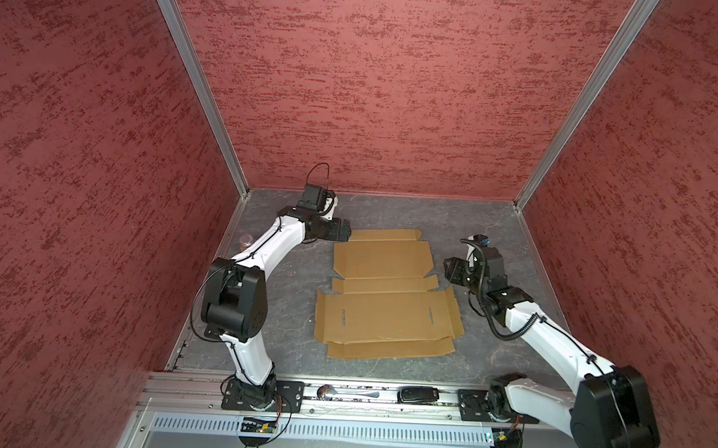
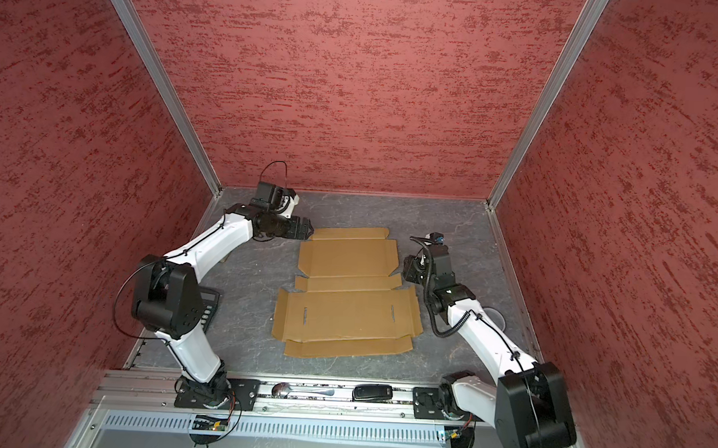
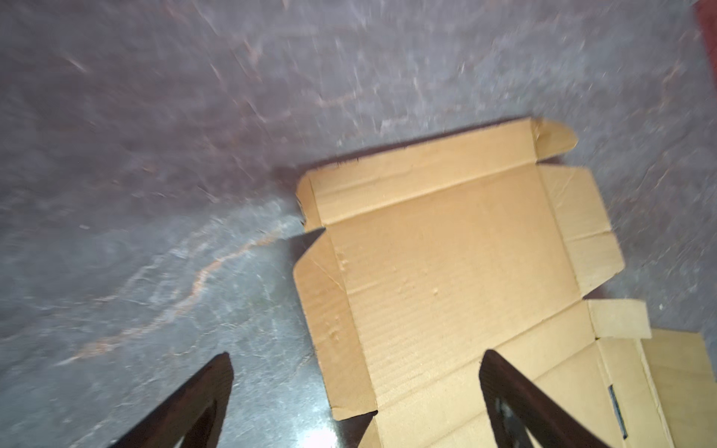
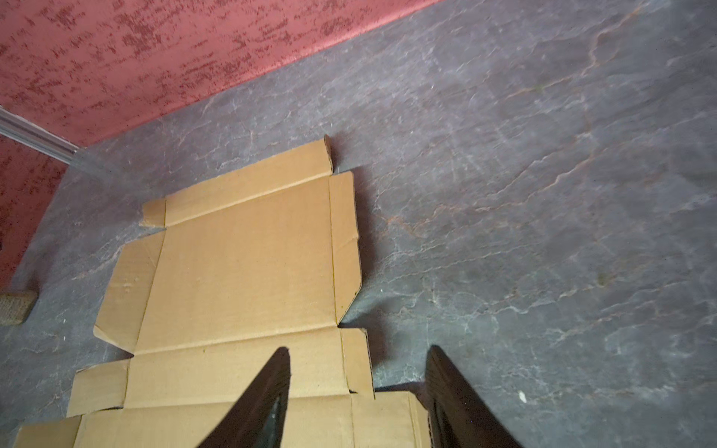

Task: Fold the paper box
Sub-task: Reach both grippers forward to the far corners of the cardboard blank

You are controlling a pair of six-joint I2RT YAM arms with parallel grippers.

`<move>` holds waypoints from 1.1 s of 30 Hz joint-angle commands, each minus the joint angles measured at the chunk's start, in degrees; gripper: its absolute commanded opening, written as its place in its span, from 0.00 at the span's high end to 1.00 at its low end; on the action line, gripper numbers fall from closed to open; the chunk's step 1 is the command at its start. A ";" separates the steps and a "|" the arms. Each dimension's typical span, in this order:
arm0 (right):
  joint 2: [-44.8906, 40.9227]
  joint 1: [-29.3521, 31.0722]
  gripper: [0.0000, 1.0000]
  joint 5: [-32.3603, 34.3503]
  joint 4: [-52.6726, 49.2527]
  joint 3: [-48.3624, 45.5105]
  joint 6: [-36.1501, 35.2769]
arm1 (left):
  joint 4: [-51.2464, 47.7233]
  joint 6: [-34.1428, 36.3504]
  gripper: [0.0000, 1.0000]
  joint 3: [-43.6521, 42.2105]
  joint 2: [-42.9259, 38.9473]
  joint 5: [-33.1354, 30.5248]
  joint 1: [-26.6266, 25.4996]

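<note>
Left fingers [image 3: 201, 395] spread wide, right fingers [image 4: 267, 399] apart (narrower gap), both empty. Paper box [image 1: 387, 301] lies flat on surface [image 1: 296, 297] between them, unfolded. Approach step; next, likely slide under a side flap and lift.

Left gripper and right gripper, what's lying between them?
Only the paper box, a flat unfolded sheet on the grey tabletop, lies between the left gripper and right gripper; both top views show it.
</note>
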 commanded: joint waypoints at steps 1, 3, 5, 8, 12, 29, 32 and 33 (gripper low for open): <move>1.71 1.34 0.46 -0.62 -0.16 2.26 1.95 | -4.07 0.13 0.05 0.48 2.03 2.51 -0.75; 2.94 1.86 0.48 -1.21 0.52 2.78 1.79 | -3.22 -0.77 0.06 -0.57 2.53 2.92 -1.23; 4.31 2.08 0.49 -1.67 1.09 3.47 1.58 | -2.56 -1.61 0.07 -1.86 2.81 3.15 -1.46; 6.41 2.38 0.51 -2.26 1.75 4.76 1.31 | -1.77 -2.39 0.13 -3.38 3.40 3.63 -1.39; 8.77 2.91 0.53 -2.98 2.72 6.31 1.36 | -1.07 -3.01 0.24 -4.69 4.38 3.77 -1.39; 13.93 4.69 0.54 -3.48 4.80 9.15 2.00 | 4.39 -6.86 0.43 -5.95 8.38 7.91 2.04; 14.92 4.80 0.54 -3.67 5.03 9.87 2.01 | 5.21 -7.30 0.46 -6.06 9.26 8.93 2.13; 14.94 4.76 0.55 -3.86 5.03 10.17 1.93 | 5.41 -7.48 0.47 -6.00 9.60 9.23 2.12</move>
